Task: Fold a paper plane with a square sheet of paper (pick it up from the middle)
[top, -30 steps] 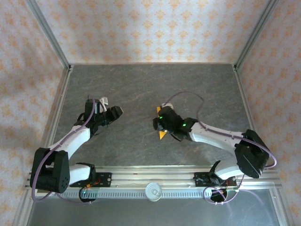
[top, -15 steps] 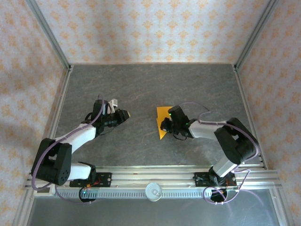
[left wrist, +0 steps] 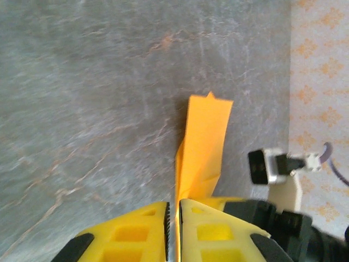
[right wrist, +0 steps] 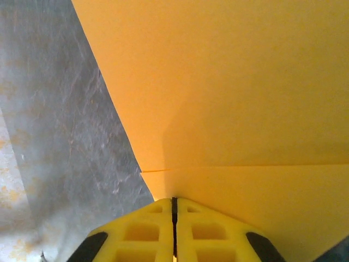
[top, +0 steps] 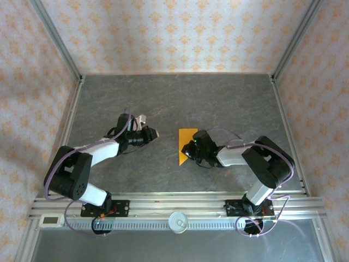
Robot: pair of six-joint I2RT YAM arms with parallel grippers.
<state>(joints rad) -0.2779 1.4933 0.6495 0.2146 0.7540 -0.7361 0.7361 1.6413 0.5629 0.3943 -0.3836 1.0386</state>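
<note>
The orange paper [top: 185,143] lies mid-table, folded into a narrow wedge with its point toward the near edge. It shows a crease in the right wrist view [right wrist: 245,82]. My right gripper [top: 191,150] is low at the paper's slanted right edge. Its jaws [right wrist: 174,200] are shut, tips over the paper's near edge, and no paper shows between them. My left gripper [top: 155,132] points at the paper from the left, a short gap away. Its jaws [left wrist: 174,205] are closed to a narrow gap. Ahead of them lies the paper [left wrist: 206,136], with a finger of the right gripper [left wrist: 240,206] beside it.
Grey stone-look tabletop [top: 174,98] stretches behind and around the paper. Metal rails run along the left [top: 68,136] and right [top: 286,136] sides, and a rail with the arm bases [top: 174,201] runs along the near edge. Patterned walls enclose the back and sides.
The right gripper came down to the paper at its right edge, leaving more of it uncovered on the table. The left gripper moved right toward the paper. Both jaws closed.
</note>
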